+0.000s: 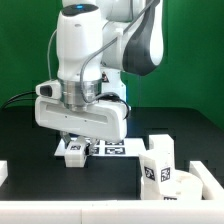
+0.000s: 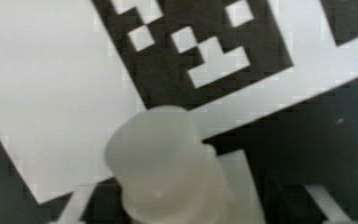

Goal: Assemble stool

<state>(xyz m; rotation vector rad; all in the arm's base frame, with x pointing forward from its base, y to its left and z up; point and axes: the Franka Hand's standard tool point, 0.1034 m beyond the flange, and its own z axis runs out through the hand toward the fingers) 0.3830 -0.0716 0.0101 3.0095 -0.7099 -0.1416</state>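
A short white stool leg (image 2: 158, 165) stands between my gripper's (image 2: 194, 212) two jaws in the wrist view. The jaws are closed on it, one on each side. In the exterior view my gripper (image 1: 76, 140) is low over the black table, at a tagged white leg (image 1: 72, 151) beside the marker board (image 1: 112, 148). Another tagged leg (image 1: 157, 162) stands upright at the exterior view's right, with the seat disc (image 1: 192, 186) under it at the edge.
The marker board (image 2: 87, 90) with its black squares fills the wrist view behind the leg. A white piece (image 1: 3, 172) shows at the exterior view's left edge. A green wall backs the black table.
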